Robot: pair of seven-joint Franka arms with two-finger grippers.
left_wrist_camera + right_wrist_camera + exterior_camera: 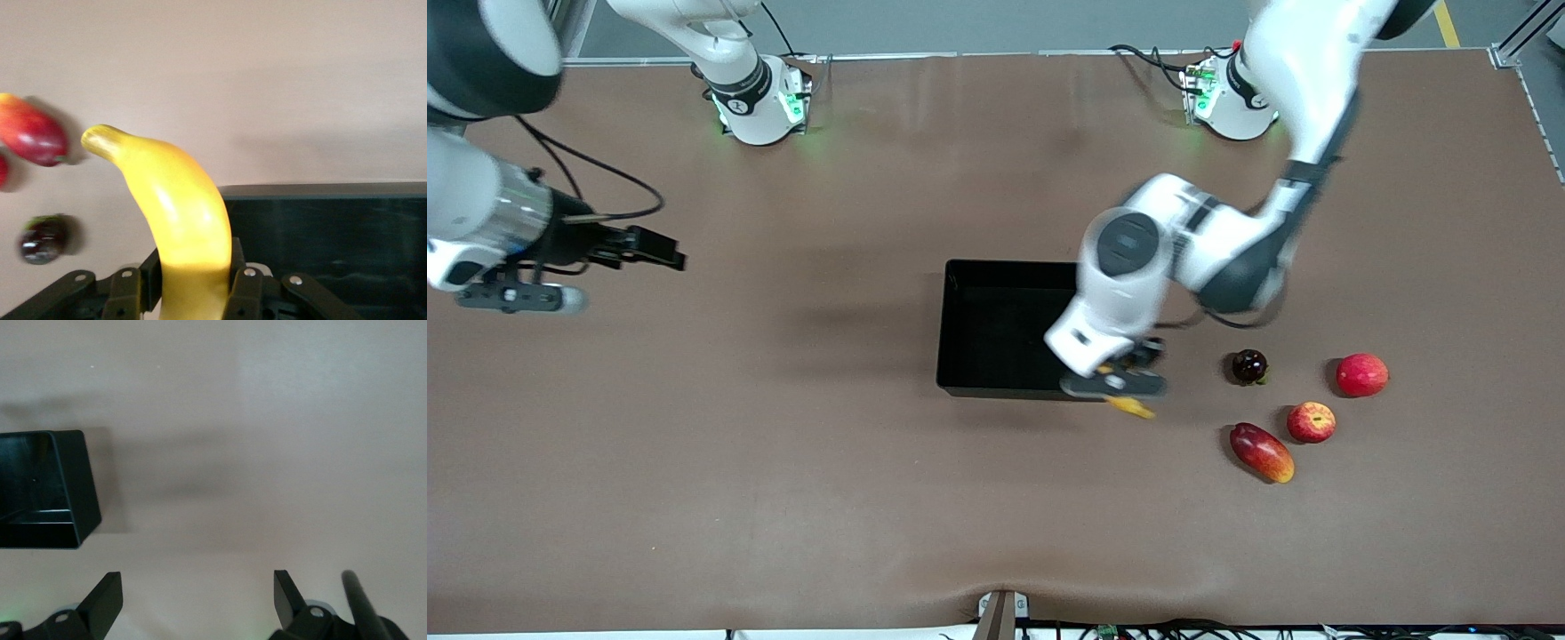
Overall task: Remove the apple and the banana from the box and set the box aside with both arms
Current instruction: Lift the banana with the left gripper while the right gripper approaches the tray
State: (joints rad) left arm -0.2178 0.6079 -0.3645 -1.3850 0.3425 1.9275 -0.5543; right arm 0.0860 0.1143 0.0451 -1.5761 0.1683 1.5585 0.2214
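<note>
My left gripper (1116,382) is shut on the long yellow banana (1134,408) and holds it over the edge of the black box (996,388), at the box's corner nearest the front camera toward the left arm's end. In the left wrist view the banana (177,207) stands up between the fingers (247,283), with the box (333,227) beside it. The small red apple with yellowish patches (1311,421) lies on the table toward the left arm's end. My right gripper (665,253) is open and empty over bare table at the right arm's end, and is moving; its wrist view shows the box (73,480).
A plain red round fruit (1361,374), a dark round fruit (1249,365) and an oblong red-orange mango (1261,452) lie around the apple. The mango (33,133) and the dark fruit (43,239) also show in the left wrist view.
</note>
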